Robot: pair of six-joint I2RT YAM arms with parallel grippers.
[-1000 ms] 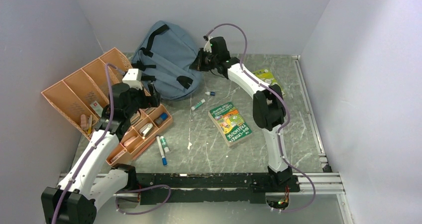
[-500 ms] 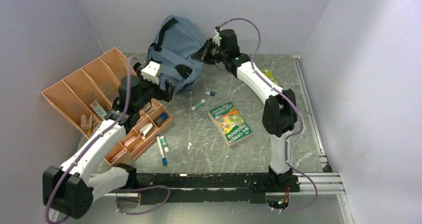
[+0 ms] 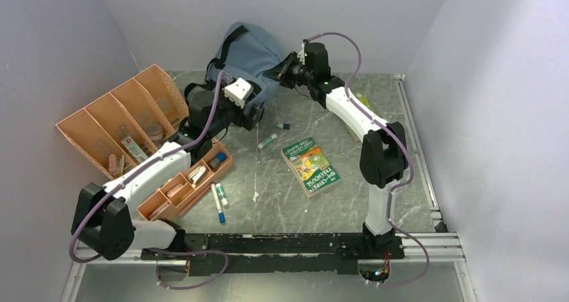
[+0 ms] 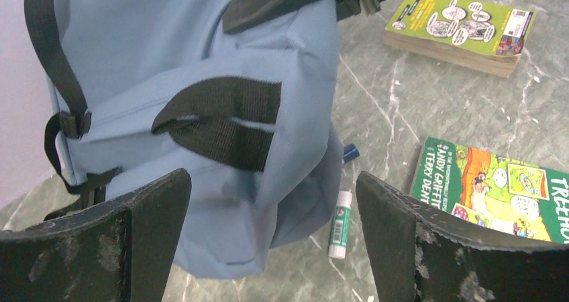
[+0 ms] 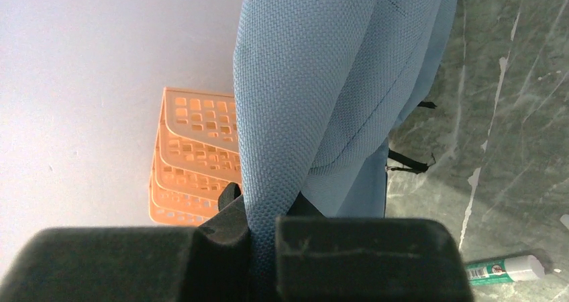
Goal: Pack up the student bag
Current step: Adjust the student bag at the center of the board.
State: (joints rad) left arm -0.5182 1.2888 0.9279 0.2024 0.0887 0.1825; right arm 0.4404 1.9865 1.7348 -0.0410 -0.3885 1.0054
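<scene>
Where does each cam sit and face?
Top external: above, behind the bases, looking down on table; left arm, right arm visible.
Left wrist: on left arm, facing student bag and green book; open jaws at bottom.
Right wrist: on right arm, looking along bag fabric clamped in its shut jaws.
Shared: bag in all three.

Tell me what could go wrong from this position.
1. The right gripper pinches only a thin fold of the student bag; the fabric may slip out and the bag drop.
2. The open left gripper faces a black strap; closing there might catch the strap rather than the bag's body.
3. The glue stick lies beside the bag's lower edge; a swinging bag could knock it away.
</scene>
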